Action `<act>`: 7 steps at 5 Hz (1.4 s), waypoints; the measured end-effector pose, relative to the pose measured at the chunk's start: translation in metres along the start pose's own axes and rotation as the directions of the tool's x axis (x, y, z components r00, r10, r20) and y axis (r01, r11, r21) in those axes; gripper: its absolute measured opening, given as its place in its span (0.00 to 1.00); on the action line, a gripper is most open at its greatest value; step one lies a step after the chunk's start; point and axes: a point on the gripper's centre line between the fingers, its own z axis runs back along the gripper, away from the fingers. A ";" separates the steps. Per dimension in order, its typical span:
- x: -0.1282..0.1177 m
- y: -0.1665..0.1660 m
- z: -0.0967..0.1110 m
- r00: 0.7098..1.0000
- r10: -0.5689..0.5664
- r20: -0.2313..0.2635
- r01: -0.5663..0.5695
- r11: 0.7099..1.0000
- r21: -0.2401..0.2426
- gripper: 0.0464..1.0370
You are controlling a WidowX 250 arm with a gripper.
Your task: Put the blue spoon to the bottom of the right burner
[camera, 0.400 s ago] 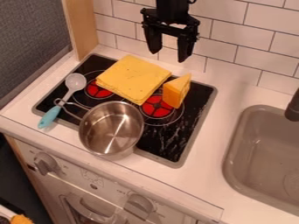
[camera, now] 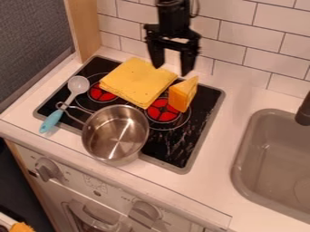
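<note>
counting from the near side: two knobs on the stove front, one metal pot, one blue spoon, two red burners, one cheese wedge, one yellow cloth folded square, and one gripper.

the spoon has a light blue handle, its end toward the near left, then a thin pale neck and a round, greyish bowl at the far end. it lies slantwise across the left edge of the black stovetop, handle end on the white counter, bowl over the stovetop just beside the left burner.

nearest on the stovetop sits the pot, upright, with its handle pointing back to the left; the loop at its end meets the spoon's neck (which of them is on top, i can't tell). seen from here, the pot's rim cuts across the near left of the right burner's outer ring. the wedge covers the far right part of that burner, and the cloth lies between the two burners, toward the back. off to the right is a grey sink. farthest back, the gripper hangs over the stove's rear edge, fingers spread, grasping nothing.
</note>
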 end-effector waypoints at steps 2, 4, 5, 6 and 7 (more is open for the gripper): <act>-0.056 0.056 0.049 0.999 0.019 0.035 -0.022 0.997 0.074 0.96; -0.144 0.094 0.046 1.000 0.008 -0.027 -0.004 0.988 0.152 0.96; -0.173 0.101 0.042 0.999 0.013 0.037 -0.017 0.993 0.121 0.96; -0.186 0.108 0.038 0.999 0.013 0.048 -0.020 0.991 0.130 0.96; -0.190 0.111 0.029 0.997 0.036 0.071 -0.046 0.989 0.138 0.96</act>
